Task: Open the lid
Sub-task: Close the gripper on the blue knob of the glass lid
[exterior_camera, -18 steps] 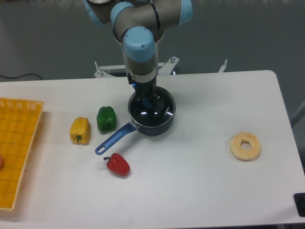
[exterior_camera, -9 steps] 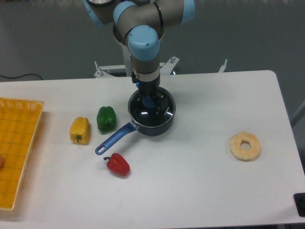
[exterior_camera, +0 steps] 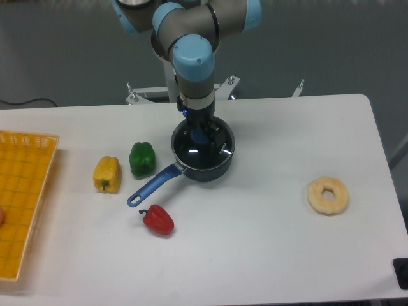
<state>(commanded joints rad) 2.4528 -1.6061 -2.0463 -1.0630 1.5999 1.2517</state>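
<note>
Lid (exterior_camera: 205,153) seated flat on dark blue saucepan (exterior_camera: 220,167), a bit above table centre, roughly 12 o'clock from the middle of the white table (exterior_camera: 255,242). Blue knob (exterior_camera: 199,136) just visible at lid centre. Gripper (exterior_camera: 200,132) down over the knob, arm (exterior_camera: 191,60) coming in from 12 o'clock and hiding most of the fingers (cannot tell whether clamped on the knob or merely around it). Saucepan handle (exterior_camera: 153,185) pointing out toward 8 o'clock. Green pepper (exterior_camera: 141,159) at 9 o'clock of the saucepan, near but apart; yellow pepper (exterior_camera: 107,174) just beside it, further toward 9 o'clock. Red pepper (exterior_camera: 157,220) at 7 o'clock of the saucepan, near the handle tip, not touching. Pale ring-shaped item (doughnut-like) (exterior_camera: 327,195) well apart at 4 o'clock. Yellow basket (exterior_camera: 19,191) at far 9 o'clock edge of table, partly cut off by frame. Small dark object (exterior_camera: 401,273) at the 4 o'clock corner, too cropped to identify.
</note>
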